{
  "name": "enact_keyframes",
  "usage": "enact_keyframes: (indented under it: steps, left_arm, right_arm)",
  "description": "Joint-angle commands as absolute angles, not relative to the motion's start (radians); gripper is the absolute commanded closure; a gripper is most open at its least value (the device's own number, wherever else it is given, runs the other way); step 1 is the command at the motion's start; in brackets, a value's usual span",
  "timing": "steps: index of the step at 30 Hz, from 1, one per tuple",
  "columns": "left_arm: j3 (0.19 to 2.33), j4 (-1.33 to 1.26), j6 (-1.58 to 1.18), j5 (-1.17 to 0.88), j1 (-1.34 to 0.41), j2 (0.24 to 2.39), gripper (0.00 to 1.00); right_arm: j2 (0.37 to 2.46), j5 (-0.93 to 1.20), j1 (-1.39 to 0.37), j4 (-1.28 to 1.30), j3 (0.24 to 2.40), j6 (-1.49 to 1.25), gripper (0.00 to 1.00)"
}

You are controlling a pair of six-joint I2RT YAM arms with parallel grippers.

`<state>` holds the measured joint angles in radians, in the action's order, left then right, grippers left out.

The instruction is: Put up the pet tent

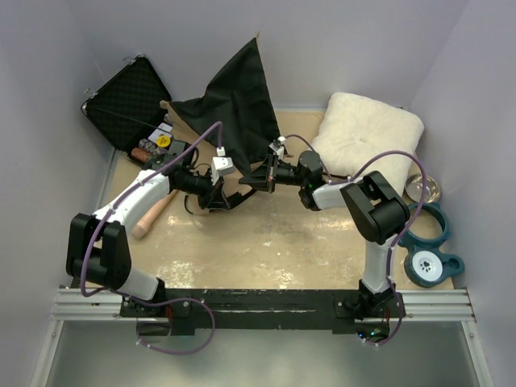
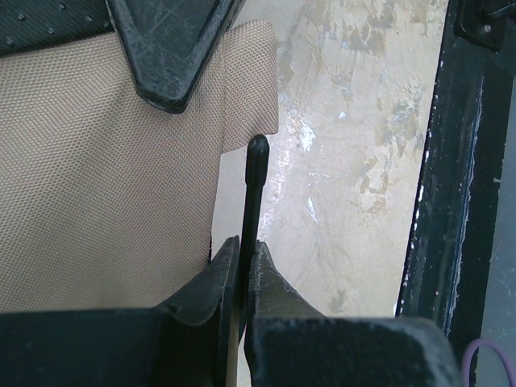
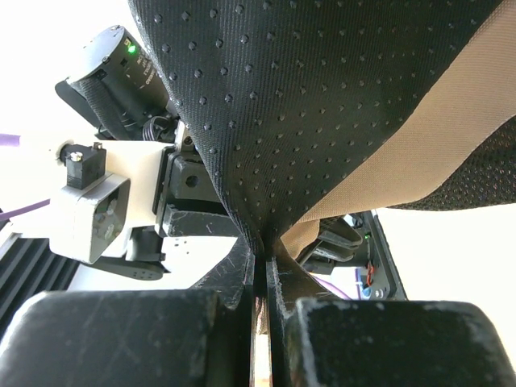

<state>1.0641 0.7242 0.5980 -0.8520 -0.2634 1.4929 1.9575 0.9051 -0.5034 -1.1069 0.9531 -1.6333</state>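
Observation:
The pet tent [image 1: 234, 93] stands as a peaked sheet of black fabric at the back centre, and its lower edge hangs down to both grippers. My left gripper [image 1: 219, 196] is shut on a thin black pole [image 2: 256, 173], whose rounded tip sticks out past the fingers [image 2: 274, 274]. Tan tent fabric [image 2: 105, 177] lies just left of that pole. My right gripper [image 1: 256, 179] faces the left one at close range. Seen from the right wrist, the right gripper [image 3: 264, 256] is shut on a pinch of the tent's black dotted underside [image 3: 322, 105], with tan fabric [image 3: 419, 153] beside it.
A white fluffy cushion [image 1: 367, 133] lies at the back right. An open black case [image 1: 133, 101] with small items sits at the back left. A steel bowl [image 1: 423, 189] and a teal bowl stand [image 1: 427, 250] are at the right wall. A wooden handle [image 1: 149, 218] lies under the left arm.

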Motion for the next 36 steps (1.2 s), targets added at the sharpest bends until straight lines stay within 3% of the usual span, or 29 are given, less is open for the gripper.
enact_keyframes:
  steps: [1, 36]
  left_arm:
    - [0.988, 0.911, 0.635, -0.353, -0.193, 1.555, 1.00]
    - [1.082, 0.923, 0.555, -0.423, -0.258, 1.562, 1.00]
  right_arm:
    - [1.812, 0.864, -0.374, -1.526, 0.999, -1.710, 1.00]
    - [1.822, 0.845, -0.423, -1.525, 0.926, -1.692, 1.00]
